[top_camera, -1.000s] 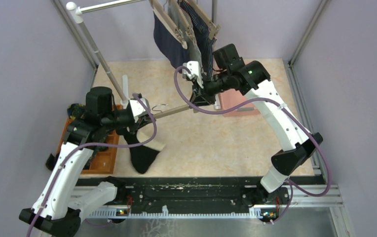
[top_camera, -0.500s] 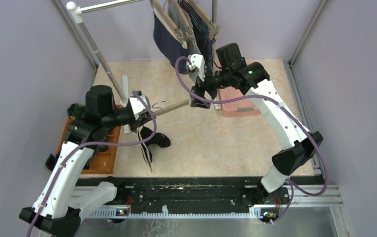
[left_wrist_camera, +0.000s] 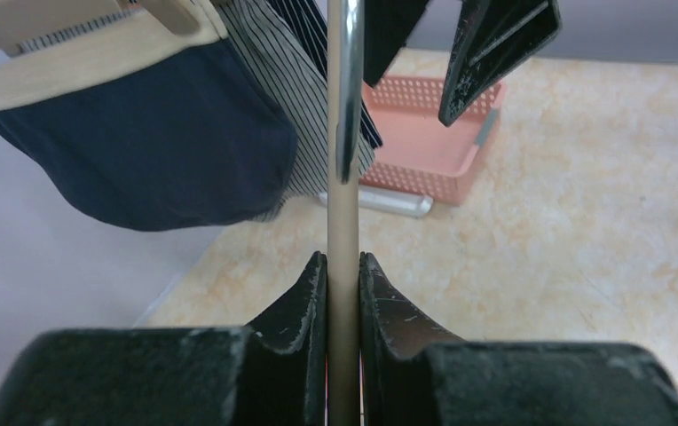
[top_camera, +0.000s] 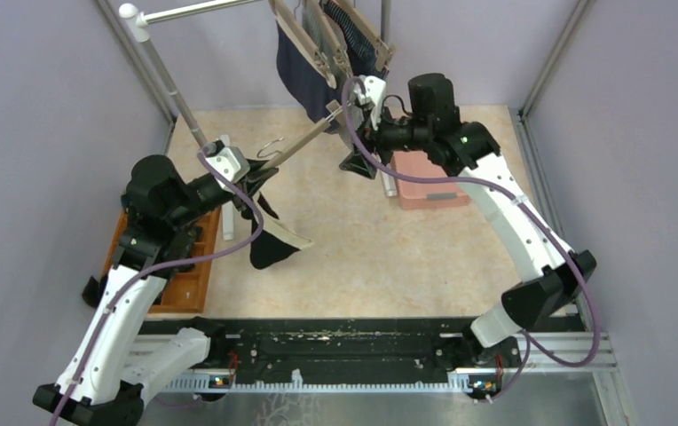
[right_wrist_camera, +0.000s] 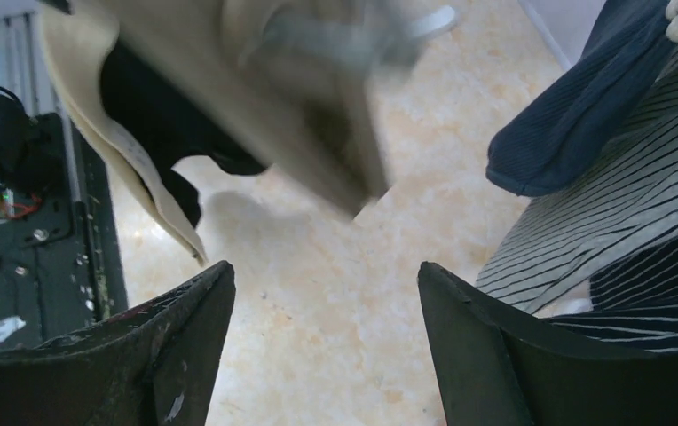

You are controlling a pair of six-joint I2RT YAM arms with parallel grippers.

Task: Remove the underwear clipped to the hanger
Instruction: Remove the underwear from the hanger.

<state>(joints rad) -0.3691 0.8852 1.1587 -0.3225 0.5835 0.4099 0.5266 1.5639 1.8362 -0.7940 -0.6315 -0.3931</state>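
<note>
Three underwear (top_camera: pixel 298 73) hang from the rail (top_camera: pixel 185 11); the black pair (top_camera: pixel 273 250) dangles off the hanger (top_camera: pixel 304 138) by its low end. Left gripper (left_wrist_camera: pixel 342 293) is clamped on its bar; right gripper (right_wrist_camera: pixel 327 302), jaws apart, should pinch that hidden clip while the left holds steady.

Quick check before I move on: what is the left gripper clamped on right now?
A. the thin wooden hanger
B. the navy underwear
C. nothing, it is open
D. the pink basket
A: in the left wrist view the left gripper is shut on the thin wooden hanger, while the navy underwear hangs apart to one side and the pink basket sits on the floor beyond.
</note>
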